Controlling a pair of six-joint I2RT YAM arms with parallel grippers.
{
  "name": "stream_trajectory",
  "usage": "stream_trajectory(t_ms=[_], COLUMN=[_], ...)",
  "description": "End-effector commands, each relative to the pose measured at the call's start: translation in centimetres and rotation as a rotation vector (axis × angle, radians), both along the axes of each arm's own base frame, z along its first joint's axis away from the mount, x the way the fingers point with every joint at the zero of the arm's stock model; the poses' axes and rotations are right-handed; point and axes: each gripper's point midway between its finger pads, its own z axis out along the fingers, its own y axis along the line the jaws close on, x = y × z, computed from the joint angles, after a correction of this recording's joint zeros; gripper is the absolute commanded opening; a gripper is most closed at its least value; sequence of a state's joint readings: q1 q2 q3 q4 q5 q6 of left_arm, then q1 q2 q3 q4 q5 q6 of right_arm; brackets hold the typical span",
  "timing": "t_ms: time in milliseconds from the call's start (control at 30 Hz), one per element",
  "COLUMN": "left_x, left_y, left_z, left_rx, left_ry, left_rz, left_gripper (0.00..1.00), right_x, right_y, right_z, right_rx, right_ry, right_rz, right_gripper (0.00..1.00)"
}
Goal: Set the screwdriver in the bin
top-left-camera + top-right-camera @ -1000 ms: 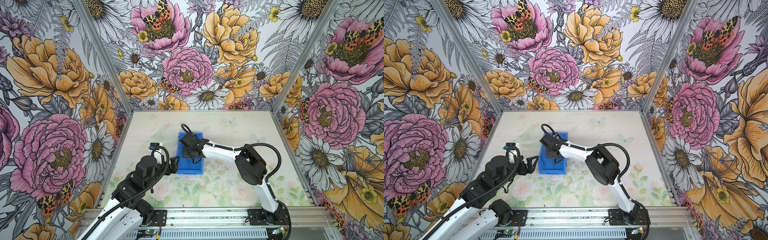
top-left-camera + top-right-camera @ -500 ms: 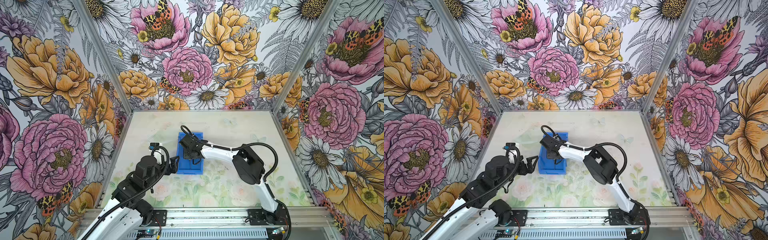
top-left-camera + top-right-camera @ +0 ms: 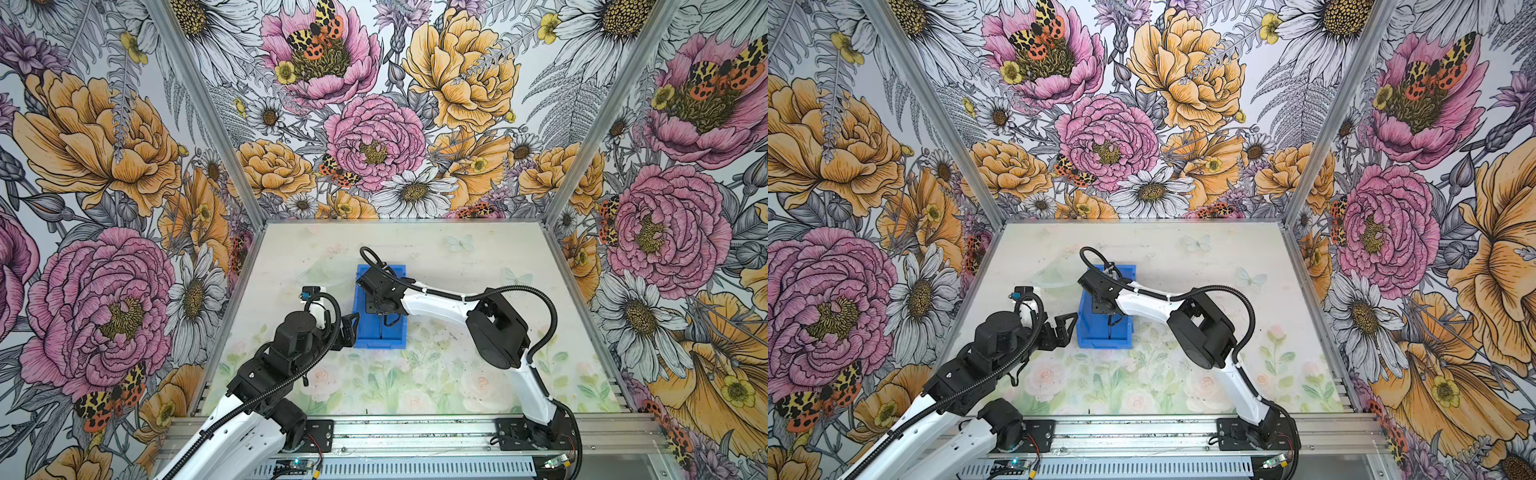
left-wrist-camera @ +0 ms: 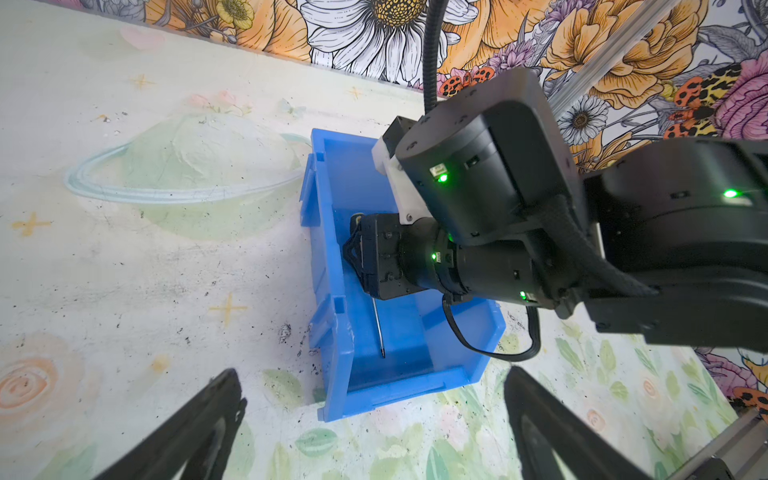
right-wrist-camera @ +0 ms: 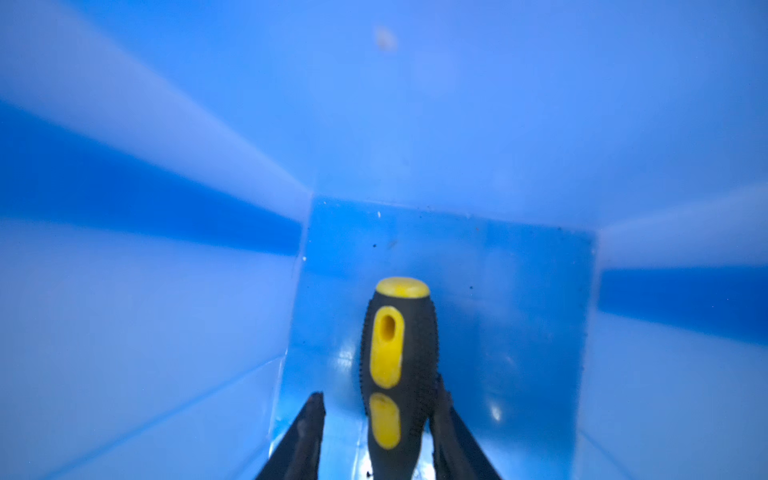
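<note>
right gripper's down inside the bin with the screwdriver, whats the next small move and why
Probably open the right gripper a little wider before lifting out. The screwdriver is inside the bin with its shaft tip at the floor. Only one finger clearly stands apart from the handle; the other sits close against it.

Robotics lab, enclosed test cell. Evidence: aluminium frame posts holding floral printed wall panels on three sides. Tabletop printed with pastel flowers, scuffed and speckled. Extrusion rail along front edge of tabletop; left arm and right arm bolted to it on black plates. Corrugated cable conduit, green status LEDs on joints, bare circuit board below rail.
</note>
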State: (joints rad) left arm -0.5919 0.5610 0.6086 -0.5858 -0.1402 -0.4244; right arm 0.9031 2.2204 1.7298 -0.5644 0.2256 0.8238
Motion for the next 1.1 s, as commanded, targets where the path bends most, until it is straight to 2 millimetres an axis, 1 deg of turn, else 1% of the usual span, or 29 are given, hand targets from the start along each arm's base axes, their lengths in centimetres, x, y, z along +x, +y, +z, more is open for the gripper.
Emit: stream_trajectory(t_ms=[0,67,167,267,367,433,533,600,700,800,867,967,1067], left_x=[0.2,0.2,0.1,0.2,0.3,0.3,0.3,0.3,0.3,0.6,0.7,0.7,1.1], left_y=[-0.3,-0.2,-0.1,-0.1,0.0,0.0,0.3,0.6,1.2,2.2,2.9,3.3,3.7], left_z=[0.2,0.2,0.2,0.1,-0.1,-0.1,-0.1,0.0,0.2,0.4,0.4,0.8,0.4], left_rx=[-0.018,-0.016,-0.018,-0.015,-0.009,-0.004,0.005,0.010,0.016,0.034,0.053,0.082,0.110], left_ry=[-0.014,-0.016,-0.017,-0.015,-0.010,-0.007,-0.007,-0.009,-0.017,-0.037,-0.050,-0.075,-0.073], left_rz=[0.001,0.003,0.004,0.009,0.012,0.015,0.029,0.044,0.070,0.120,0.150,0.152,0.168], left_gripper=[0.99,0.99,0.99,0.99,0.98,0.99,0.99,0.99,0.99,0.99,0.99,0.99,0.99], right_x=[1.3,1.4,1.5,1.6,1.6,1.6,1.4,1.2,0.7,-0.1,-0.8,-2.1,-3.4], right_y=[1.1,1.1,0.7,0.4,0.4,0.6,0.8,0.6,-0.1,-1.5,-2.9,-5.7,-9.4], right_z=[5.5,6.7,9.2,11.0,12.0,12.1,12.8,13.5,14.9,15.9,16.3,16.7,16.9], right_rx=[0.061,0.064,0.063,0.063,0.069,0.074,0.090,0.092,0.089,0.073,0.053,0.008,-0.046], right_ry=[-0.113,-0.138,-0.189,-0.226,-0.243,-0.242,-0.246,-0.257,-0.280,-0.301,-0.311,-0.336,-0.364], right_rz=[0.011,0.022,0.045,0.062,0.076,0.083,0.098,0.107,0.122,0.135,0.138,0.131,0.109], right_gripper=[0.48,0.53,0.61,0.64,0.64,0.64,0.64,0.65,0.70,0.75,0.78,0.81,0.87])
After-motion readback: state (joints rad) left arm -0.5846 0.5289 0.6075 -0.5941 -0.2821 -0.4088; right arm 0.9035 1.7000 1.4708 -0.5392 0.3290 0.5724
